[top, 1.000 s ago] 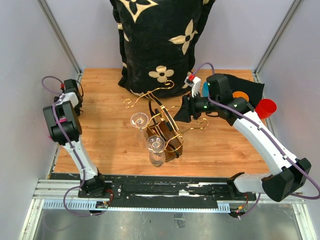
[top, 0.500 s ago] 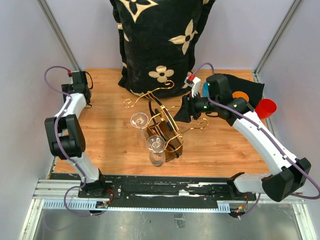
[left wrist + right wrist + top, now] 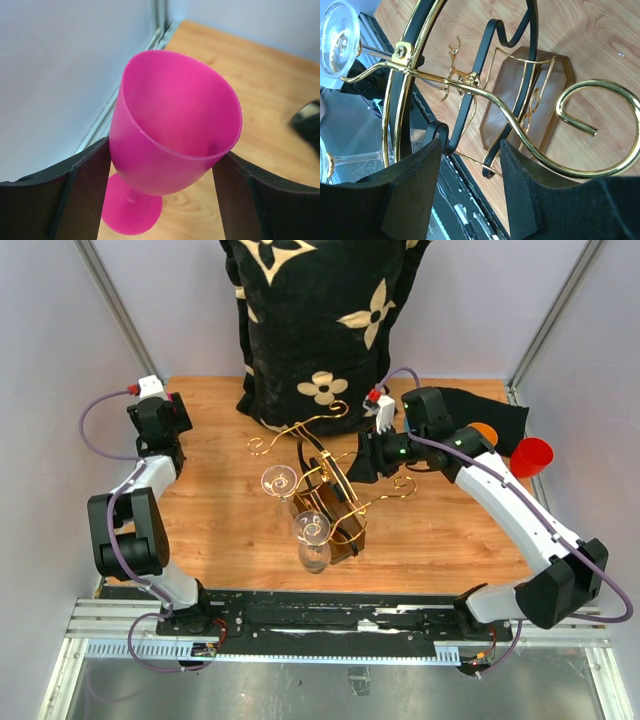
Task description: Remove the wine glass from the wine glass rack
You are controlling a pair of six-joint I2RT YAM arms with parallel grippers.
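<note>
The left gripper (image 3: 162, 160) is holding a pink wine glass (image 3: 175, 125) by the bowl, its jaws standing wide and pressing on both sides. The stem and foot are hanging below the fingers, and I cannot tell whether the foot is touching the tabletop (image 3: 220, 510). That glass is sitting well apart from the wine glass rack (image 3: 335, 485), which is standing off to this gripper's right.

The right gripper (image 3: 470, 150) is waiting just beside the rack with its jaws about half apart. The gold and black wires are showing ahead of the gap, and nothing is visibly clamped. Two clear glasses (image 3: 279, 481) are hanging on the rack's side away from the right gripper.

Judging by this, the lift-off seems done and the setting-down is in hand. The next move is calling for a slow lowering until the foot is resting flat, then a release.
</note>
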